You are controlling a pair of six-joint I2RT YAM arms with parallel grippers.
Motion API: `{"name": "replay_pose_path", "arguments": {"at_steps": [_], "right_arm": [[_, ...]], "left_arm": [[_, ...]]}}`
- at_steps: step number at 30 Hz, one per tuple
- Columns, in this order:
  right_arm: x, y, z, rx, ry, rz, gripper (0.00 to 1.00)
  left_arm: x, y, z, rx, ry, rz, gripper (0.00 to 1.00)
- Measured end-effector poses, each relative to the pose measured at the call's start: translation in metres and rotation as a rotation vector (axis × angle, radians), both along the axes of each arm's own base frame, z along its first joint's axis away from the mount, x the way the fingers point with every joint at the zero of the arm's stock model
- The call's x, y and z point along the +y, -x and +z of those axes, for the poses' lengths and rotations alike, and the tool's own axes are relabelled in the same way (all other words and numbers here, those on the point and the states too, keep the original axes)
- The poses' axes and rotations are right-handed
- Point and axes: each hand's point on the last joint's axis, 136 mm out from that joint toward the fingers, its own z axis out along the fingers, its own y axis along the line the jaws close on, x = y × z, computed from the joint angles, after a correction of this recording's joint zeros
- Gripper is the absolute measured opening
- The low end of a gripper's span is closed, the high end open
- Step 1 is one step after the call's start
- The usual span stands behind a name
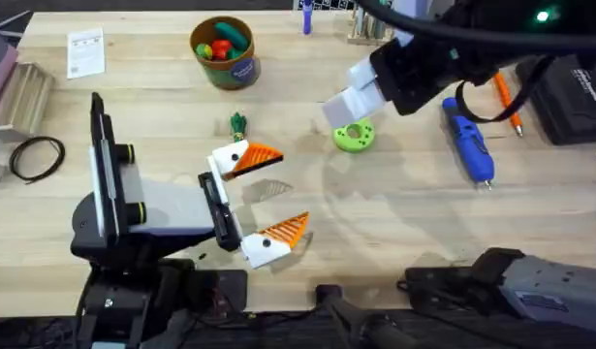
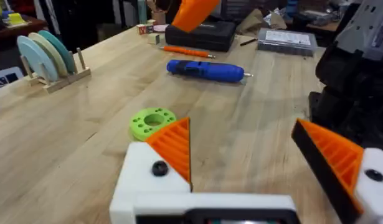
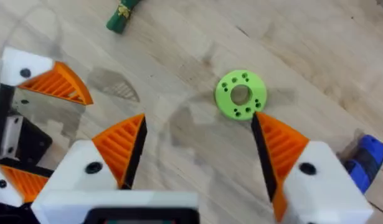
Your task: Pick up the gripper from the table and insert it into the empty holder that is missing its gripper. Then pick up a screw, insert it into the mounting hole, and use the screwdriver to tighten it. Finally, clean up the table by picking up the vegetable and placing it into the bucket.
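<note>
Hovering with jaws spread wide, the right gripper (image 3: 197,155) hangs above the green disc (image 3: 240,94).
Blue screwdriver (image 1: 469,141) lies just beyond; descend squarely, straddling its body before closing. Left gripper (image 1: 264,199) rests wide too.

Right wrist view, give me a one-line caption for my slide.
Open right claw hovering over the green disc on the wooden table, blue screwdriver alongside.
</note>
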Motion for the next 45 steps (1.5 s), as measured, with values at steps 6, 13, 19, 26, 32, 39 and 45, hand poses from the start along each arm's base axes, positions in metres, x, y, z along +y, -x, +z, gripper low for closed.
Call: {"name": "replay_pose_path", "arguments": {"at_steps": [6,13,19,26,32,39,45], "right_arm": [[-0.001,0.001,-0.001,0.012,-0.004,-0.016,0.982],[-0.009,-0.003,-0.002,0.028,-0.014,-0.073,0.982],[-0.044,-0.008,-0.010,0.089,0.017,-0.190,0.982],[-0.098,-0.026,-0.014,0.114,0.027,-0.371,0.983],[-0.141,-0.037,-0.036,0.135,0.053,-0.478,0.982],[-0.192,-0.042,-0.068,0.198,0.096,-0.583,0.985],[-0.234,-0.047,-0.099,0.295,0.133,-0.649,0.984]], "left_arm": [[0.000,0.000,0.000,0.000,0.000,0.000,0.986],[0.000,0.000,0.000,0.000,0.000,0.000,0.425],[0.000,0.000,0.000,-0.004,-0.002,0.000,0.006],[0.000,0.000,0.000,-0.004,-0.002,0.000,0.005],[0.000,0.000,0.000,-0.004,-0.002,0.000,0.005],[0.000,0.000,0.000,-0.004,-0.002,0.000,0.005],[0.000,0.000,0.000,-0.004,-0.002,0.000,0.005]]}}
